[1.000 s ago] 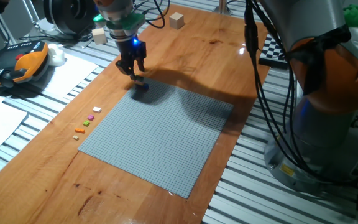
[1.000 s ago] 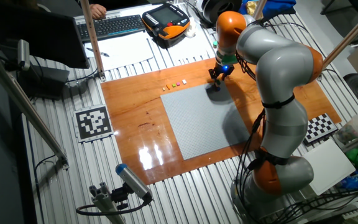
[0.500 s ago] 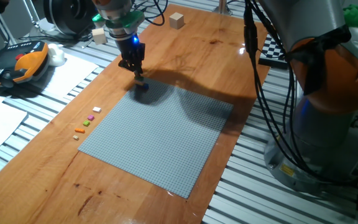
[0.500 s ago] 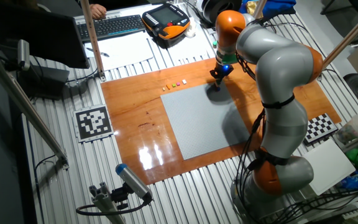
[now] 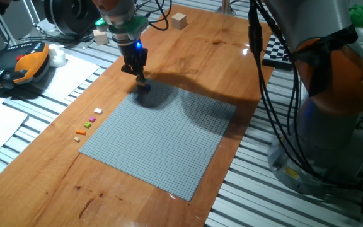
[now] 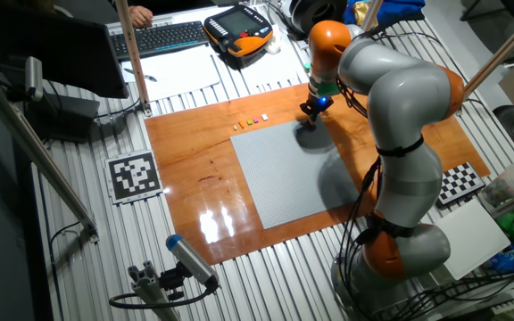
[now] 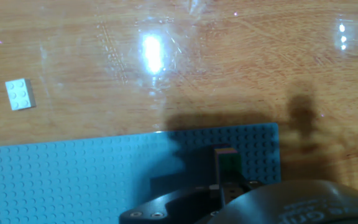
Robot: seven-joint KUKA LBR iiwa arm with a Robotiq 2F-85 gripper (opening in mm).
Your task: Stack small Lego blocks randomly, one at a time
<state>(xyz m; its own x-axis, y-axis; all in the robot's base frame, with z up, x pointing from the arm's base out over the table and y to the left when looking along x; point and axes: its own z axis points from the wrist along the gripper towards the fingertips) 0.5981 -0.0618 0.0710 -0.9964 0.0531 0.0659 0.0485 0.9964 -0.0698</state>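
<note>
Gripper [image 5: 140,77] jaws went from spread to pinched within the last second, at the baseplate [image 5: 162,139] corner. It looked closed on nothing, with a small Lego stack just under the fingertips. Spare blocks [image 5: 87,124] lay well off to the hand's side

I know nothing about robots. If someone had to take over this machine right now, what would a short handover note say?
Gripper: low over the far corner of the grey baseplate, jaws closed and empty; just under them is what looks like a dark green block, but the colour is hard to tell.
Loose small Lego blocks: a row on the wood beside the baseplate, white, pink, green, orange.
Done: a small stack begun. It stands on the baseplate, under the gripper.
Left: lift away from the stack, then fetch the others one at a time.
</note>
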